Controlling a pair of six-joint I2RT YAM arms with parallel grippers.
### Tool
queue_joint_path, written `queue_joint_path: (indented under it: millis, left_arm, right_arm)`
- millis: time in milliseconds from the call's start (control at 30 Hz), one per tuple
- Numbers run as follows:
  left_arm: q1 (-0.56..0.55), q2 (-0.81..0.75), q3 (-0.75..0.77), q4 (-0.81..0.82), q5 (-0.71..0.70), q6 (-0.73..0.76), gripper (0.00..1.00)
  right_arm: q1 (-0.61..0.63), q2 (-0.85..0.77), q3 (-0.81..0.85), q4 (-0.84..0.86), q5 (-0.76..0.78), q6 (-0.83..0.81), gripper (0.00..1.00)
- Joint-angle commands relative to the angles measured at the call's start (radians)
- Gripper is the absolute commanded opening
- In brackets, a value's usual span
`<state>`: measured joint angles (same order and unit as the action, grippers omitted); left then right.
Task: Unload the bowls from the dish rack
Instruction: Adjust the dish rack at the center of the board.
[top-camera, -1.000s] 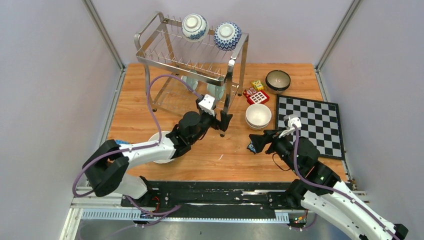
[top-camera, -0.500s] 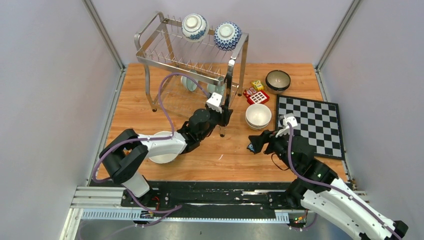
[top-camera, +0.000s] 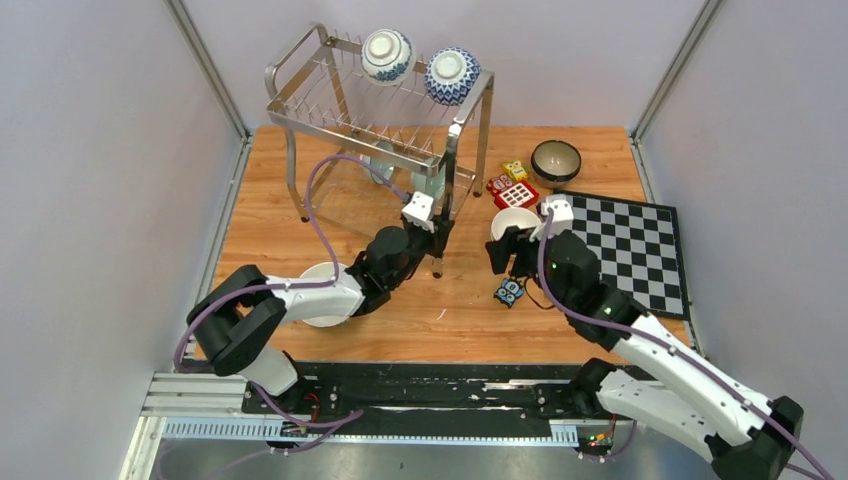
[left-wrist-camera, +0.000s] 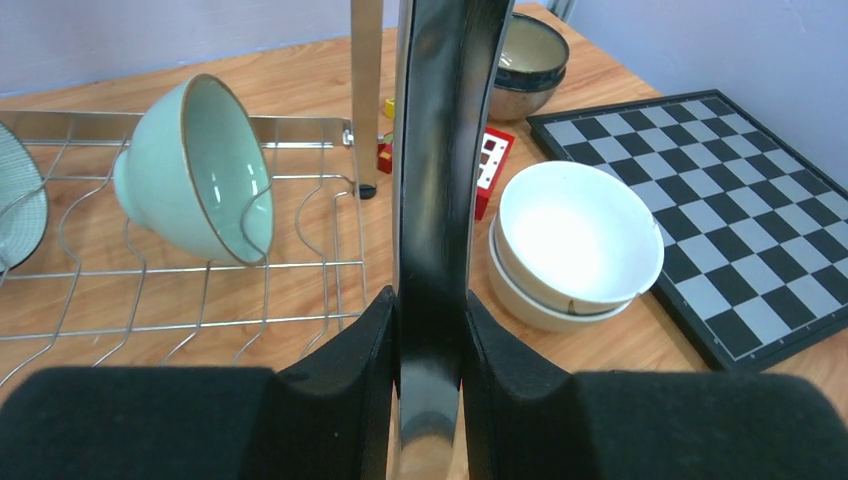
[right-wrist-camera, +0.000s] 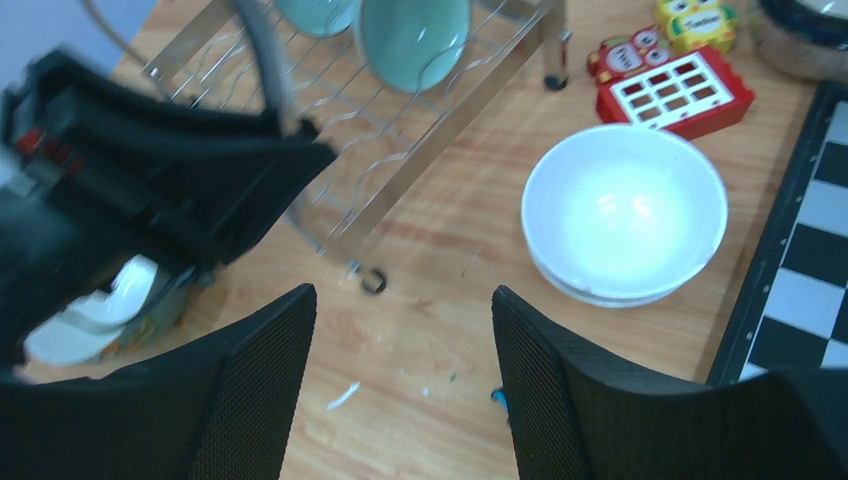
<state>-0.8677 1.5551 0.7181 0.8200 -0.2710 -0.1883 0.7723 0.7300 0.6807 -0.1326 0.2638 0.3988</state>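
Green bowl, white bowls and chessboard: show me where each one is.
green bowl (left-wrist-camera: 225, 160), left wrist view, on its glazed inside
white bowls (left-wrist-camera: 578, 232), left wrist view, inside the top bowl
chessboard (left-wrist-camera: 720, 200), left wrist view, a middle square

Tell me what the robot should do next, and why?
Probably move the open right gripper toward the green bowl on the dish rack's lower tier: the left gripper grips the rack's leg, seemingly steadying it, and that bowl is not yet unloaded.
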Motion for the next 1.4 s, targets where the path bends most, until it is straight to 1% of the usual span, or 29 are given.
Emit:
queue_joint_path:
  millis: [0,67,133,333,433,533,567,600,700,800,967,1133,1233,1333,1367]
  left_arm:
    - [-0.005,-0.099,-0.089,-0.001,-0.042,0.004,0.00]
    - [-0.005,-0.139,-0.112,-0.024,-0.029,0.008,0.00]
    - [-0.005,-0.174,-0.129,-0.056,-0.017,0.015,0.00]
    - [-0.005,-0.256,-0.177,-0.100,0.016,0.032,0.00]
    - [-0.005,-0.290,-0.202,-0.121,0.018,0.026,0.00]
    - [-0.005,-0.312,-0.218,-0.146,-0.001,0.008,0.00]
    - [-0.004,-0.316,-0.222,-0.151,-0.004,0.003,0.00]
    - [-0.004,-0.318,-0.224,-0.154,-0.005,-0.003,0.00]
    - [-0.005,-0.322,-0.224,-0.173,-0.003,-0.023,0.00]
    - [-0.005,-0.330,-0.223,-0.196,0.001,-0.044,0.00]
    - [-0.005,-0.346,-0.241,-0.213,-0.019,-0.069,0.00]
    - [-0.005,-0.361,-0.241,-0.244,-0.024,-0.077,0.00]
    - [-0.005,-0.380,-0.244,-0.285,-0.047,-0.081,0.00]
    - [-0.005,-0.405,-0.258,-0.306,-0.091,-0.080,0.00]
    - [-0.004,-0.412,-0.263,-0.306,-0.107,-0.078,0.00]
  right_arm:
    - [-0.062,0.111,0.039,0.179,0.096,-0.023,0.68]
    - [-0.091,0.172,0.035,0.317,0.119,-0.047,0.67]
    - [-0.131,0.248,0.053,0.406,0.102,-0.060,0.67]
    - [-0.233,0.499,0.143,0.621,-0.054,-0.116,0.69]
    - [-0.276,0.597,0.199,0.666,-0.120,-0.132,0.71]
    - [-0.319,0.663,0.230,0.737,-0.229,-0.116,0.72]
    - [-0.322,0.681,0.243,0.751,-0.244,-0.118,0.72]
    - [-0.324,0.702,0.260,0.756,-0.247,-0.124,0.72]
    - [-0.324,0.767,0.316,0.749,-0.319,-0.149,0.72]
    - [-0.322,0.830,0.370,0.720,-0.344,-0.169,0.70]
    - [-0.321,0.916,0.422,0.700,-0.329,-0.197,0.58]
    - [-0.322,0.970,0.473,0.693,-0.289,-0.178,0.44]
    - [-0.321,0.978,0.479,0.698,-0.282,-0.181,0.30]
    - [-0.322,0.949,0.448,0.716,-0.265,-0.172,0.12]
    - [-0.321,0.933,0.433,0.722,-0.248,-0.166,0.09]
